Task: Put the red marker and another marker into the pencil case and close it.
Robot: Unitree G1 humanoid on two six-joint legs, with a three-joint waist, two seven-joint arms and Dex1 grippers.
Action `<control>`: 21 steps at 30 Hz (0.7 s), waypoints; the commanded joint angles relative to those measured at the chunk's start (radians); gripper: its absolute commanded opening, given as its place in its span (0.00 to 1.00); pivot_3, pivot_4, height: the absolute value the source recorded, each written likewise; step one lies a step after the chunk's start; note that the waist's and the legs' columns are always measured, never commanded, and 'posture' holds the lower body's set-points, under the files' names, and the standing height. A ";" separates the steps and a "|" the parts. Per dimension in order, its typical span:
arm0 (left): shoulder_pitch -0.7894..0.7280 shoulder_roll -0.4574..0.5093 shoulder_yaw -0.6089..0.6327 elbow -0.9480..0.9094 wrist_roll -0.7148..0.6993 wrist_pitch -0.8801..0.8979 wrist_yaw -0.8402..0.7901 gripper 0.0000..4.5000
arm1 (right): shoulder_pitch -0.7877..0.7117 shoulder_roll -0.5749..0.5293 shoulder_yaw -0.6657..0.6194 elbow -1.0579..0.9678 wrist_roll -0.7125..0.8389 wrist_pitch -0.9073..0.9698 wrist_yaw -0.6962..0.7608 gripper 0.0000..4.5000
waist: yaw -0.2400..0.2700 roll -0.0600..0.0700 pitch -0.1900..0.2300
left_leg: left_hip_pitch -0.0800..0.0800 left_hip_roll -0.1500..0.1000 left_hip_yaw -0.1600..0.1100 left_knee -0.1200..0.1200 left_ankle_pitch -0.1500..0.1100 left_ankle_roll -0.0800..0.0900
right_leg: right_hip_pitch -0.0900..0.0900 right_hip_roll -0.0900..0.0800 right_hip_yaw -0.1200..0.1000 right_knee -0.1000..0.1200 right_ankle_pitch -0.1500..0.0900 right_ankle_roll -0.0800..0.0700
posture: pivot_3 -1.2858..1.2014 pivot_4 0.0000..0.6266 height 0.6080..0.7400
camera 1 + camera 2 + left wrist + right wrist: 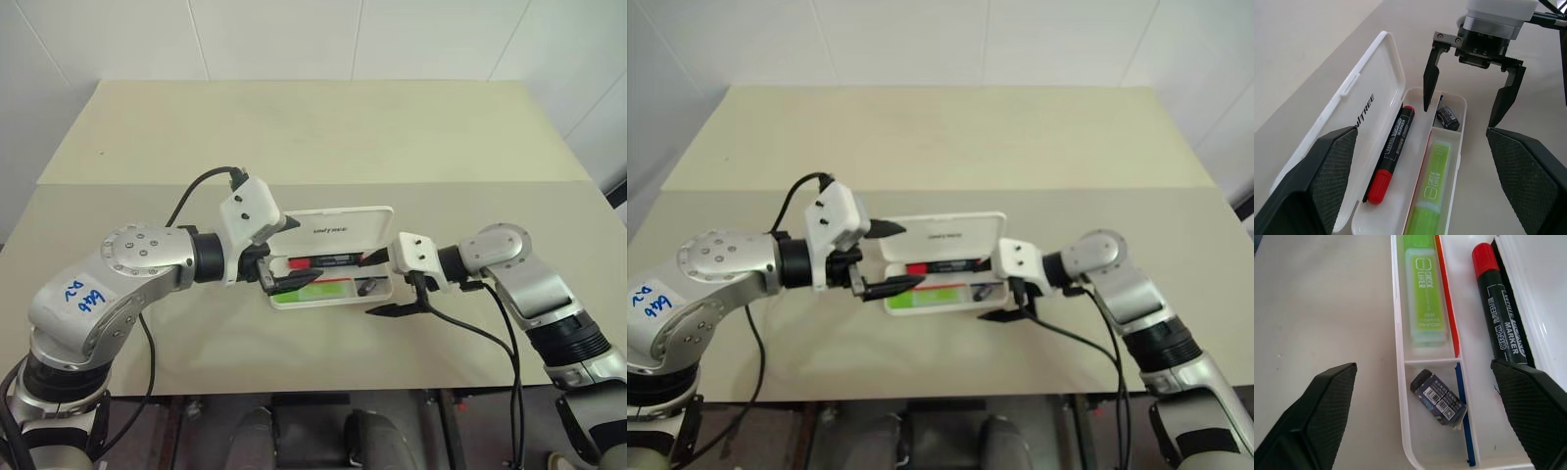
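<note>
Step in hand: we judge the loading done, with closing the lid the remaining work.

Container: white hard plastic pencil case (333, 264), rounded rectangle, hinged, lying open at the middle of the beige desk (313, 137). Its lid (338, 228), with small dark lettering, lies back on the far side; the tray sits on the near side.

Contents, far compartment beside the lid: short red marker (1391, 151) with black barrel, red cap toward the left, lying lengthwise.

Contents, near long compartment: lime-green marker (1422, 293), stubby and flat-sided, lying lengthwise and parallel to the red one, a red stripe between them.

Contents, small compartment at the right end: one small dark eraser (1438, 397) with a printed label, tilted, beside a blue stripe.

Left gripper (282, 257): released, fingers spread wide over the left end of the case, holding nothing.

Right gripper (1472, 98): released, fingers apart over the right end of the tray, holding nothing; one fingertip (1426, 104) hangs just by the divider.

Next move, as we judge it: a gripper must get behind the lid's far edge and swing it over the tray, the other steadying the case. We expect both markers to sit low enough to clear the lid.
</note>
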 commanded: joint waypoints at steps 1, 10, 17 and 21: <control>-0.078 0.011 0.099 0.036 -0.017 -0.049 -0.007 1.00 | -0.027 -0.024 -0.123 -0.049 0.152 0.060 0.061 1.00 | 0.000 0.000 0.000 | 0.000 0.000 0.000 0.000 0.000 0.000 | 0.000 0.000 0.000 0.000 0.000 0.000 | 0.52 0.24 1.00; -0.341 0.149 0.055 0.539 0.156 -0.271 -0.146 1.00 | -0.100 -0.008 -0.415 -0.026 0.495 0.318 0.016 1.00 | -0.001 0.000 0.000 | 0.001 0.000 0.000 -0.003 0.000 0.000 | 0.000 0.001 -0.001 0.000 0.000 0.000 | 0.52 0.24 1.00; -0.495 -0.003 -0.074 1.073 0.299 -0.510 -0.302 1.00 | -0.014 -0.017 -0.486 -0.214 0.624 0.425 -0.078 1.00 | 0.015 -0.001 0.000 | -0.001 0.000 0.001 0.001 0.000 0.000 | 0.000 0.001 -0.001 0.000 0.000 0.000 | 0.52 0.24 1.00; -0.566 -0.064 -0.093 1.299 0.378 -0.643 -0.340 0.91 | 0.035 -0.031 -0.516 -0.277 0.652 0.443 -0.129 1.00 | 0.022 -0.001 0.001 | -0.001 0.000 0.003 0.001 0.000 0.001 | -0.001 0.001 -0.001 0.001 0.000 0.001 | 0.52 0.24 1.00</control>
